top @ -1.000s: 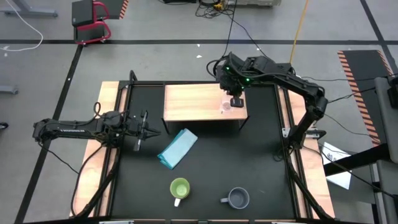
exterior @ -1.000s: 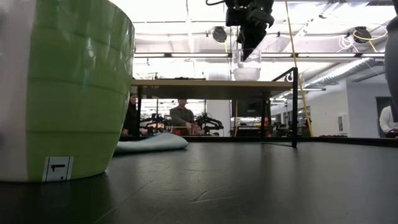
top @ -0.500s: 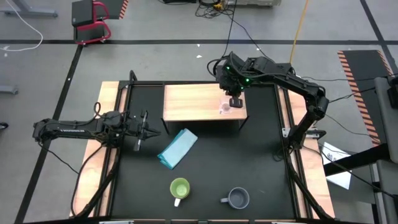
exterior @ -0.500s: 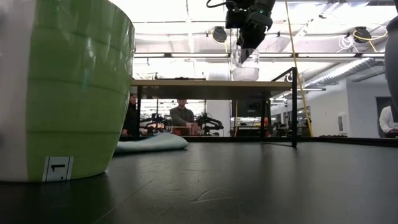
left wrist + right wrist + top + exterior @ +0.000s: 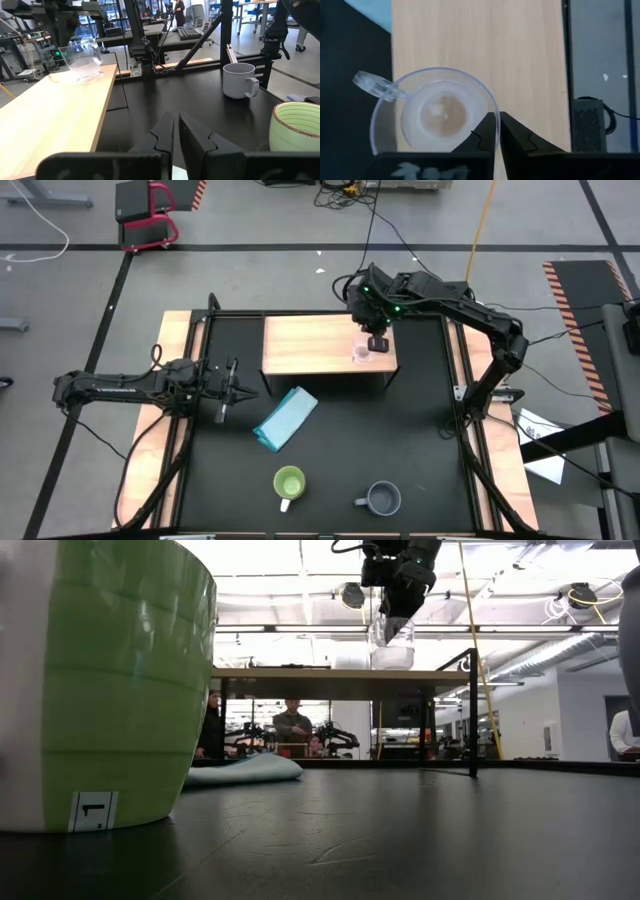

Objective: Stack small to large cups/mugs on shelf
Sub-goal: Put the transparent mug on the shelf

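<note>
The small clear glass cup (image 5: pixel 435 112) is at the right end of the light-wood shelf (image 5: pixel 310 345), with my right gripper (image 5: pixel 496 120) shut on its rim. In the low view the cup (image 5: pixel 392 648) reaches down to the shelf's top (image 5: pixel 300 671). The lime-green mug (image 5: pixel 289 483) and the grey-blue mug (image 5: pixel 383 499) stand upright on their bases on the black table near its front edge. My left gripper (image 5: pixel 236 388) is shut and holds nothing. It points level over the table's left side. My right gripper pinches the glass cup's rim (image 5: pixel 487 107) on the side opposite its handle (image 5: pixel 372 82), one finger inside and one outside. The fingers come steeply down from above. The cup hangs upright below them, mouth up. I cannot tell whether its base rests on the shelf.
A folded light blue cloth (image 5: pixel 286 418) lies on the table in front of the shelf, between it and the two mugs. Wooden strips (image 5: pixel 172 370) run along the table's sides. People and benches show in the room behind the table.
</note>
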Robot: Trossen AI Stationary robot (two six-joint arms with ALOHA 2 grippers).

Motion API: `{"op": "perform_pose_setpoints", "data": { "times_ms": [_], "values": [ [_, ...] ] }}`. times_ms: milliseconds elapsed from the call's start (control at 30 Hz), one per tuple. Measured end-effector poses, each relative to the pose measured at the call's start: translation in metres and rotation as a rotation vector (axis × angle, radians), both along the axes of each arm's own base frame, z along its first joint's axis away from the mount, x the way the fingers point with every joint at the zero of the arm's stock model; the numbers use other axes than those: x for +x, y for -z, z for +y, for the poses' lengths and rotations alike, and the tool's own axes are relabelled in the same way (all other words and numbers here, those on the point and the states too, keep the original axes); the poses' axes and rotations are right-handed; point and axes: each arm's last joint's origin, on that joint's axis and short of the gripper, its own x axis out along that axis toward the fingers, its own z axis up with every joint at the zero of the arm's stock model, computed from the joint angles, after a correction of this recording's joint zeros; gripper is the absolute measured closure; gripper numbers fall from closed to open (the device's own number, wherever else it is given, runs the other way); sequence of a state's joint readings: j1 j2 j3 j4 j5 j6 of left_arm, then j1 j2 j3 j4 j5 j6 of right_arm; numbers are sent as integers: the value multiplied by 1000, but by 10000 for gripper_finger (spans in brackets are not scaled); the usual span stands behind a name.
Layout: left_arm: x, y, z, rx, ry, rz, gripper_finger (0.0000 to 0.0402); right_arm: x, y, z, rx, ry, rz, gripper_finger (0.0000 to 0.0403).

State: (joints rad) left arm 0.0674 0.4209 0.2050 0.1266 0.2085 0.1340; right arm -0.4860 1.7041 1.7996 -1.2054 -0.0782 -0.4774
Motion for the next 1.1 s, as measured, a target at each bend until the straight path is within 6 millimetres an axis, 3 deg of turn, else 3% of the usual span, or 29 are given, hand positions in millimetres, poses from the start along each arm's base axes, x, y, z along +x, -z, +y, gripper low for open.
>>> {"op": "perform_pose_setpoints", "data": {
  "times_ms": [800,1100],
  "values": [
    [0,0,0,4,1,3,371,2,3,2,55,-24,-13,374],
    [0,0,0,3,1,3,371,2,2,2,57,-24,-15,309]
  ]
}}
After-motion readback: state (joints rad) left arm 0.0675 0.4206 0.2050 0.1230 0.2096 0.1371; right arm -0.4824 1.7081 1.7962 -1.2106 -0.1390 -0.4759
